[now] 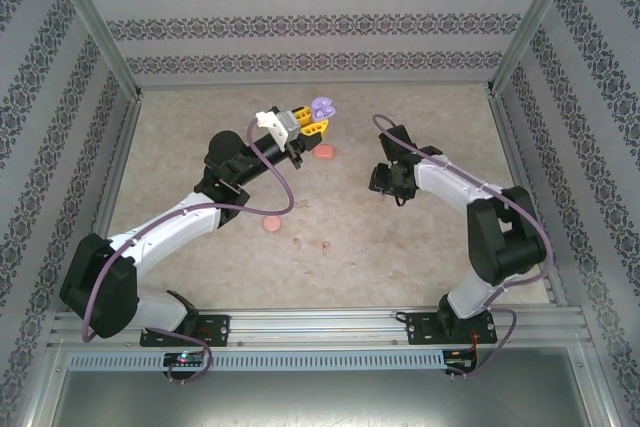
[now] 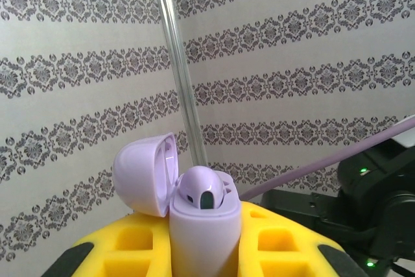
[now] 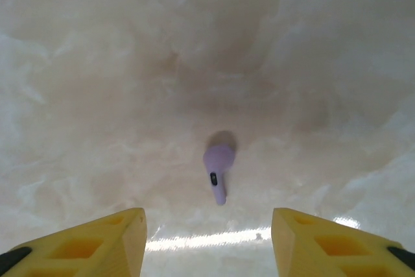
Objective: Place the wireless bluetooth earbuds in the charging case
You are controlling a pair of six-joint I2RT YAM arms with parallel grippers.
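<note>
Purple case [image 2: 204, 225], lid open, was clamped in your left gripper [image 1: 312, 127]. Your right gripper [image 3: 207, 238] stood open over one earbud [image 3: 218, 163].

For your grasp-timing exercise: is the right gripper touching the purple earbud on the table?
Apart. The right wrist view shows the purple earbud lying ahead of the right gripper, a clear gap between them.

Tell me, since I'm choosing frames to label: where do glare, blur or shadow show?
Right wrist view: a glare streak on the table at the right end effector; the purple earbud is slightly soft, with a faint shadow beyond it. Left wrist view: the purple case is sharp and evenly lit. Top external view: flat light, the pink earbuds too small for detail.
</note>
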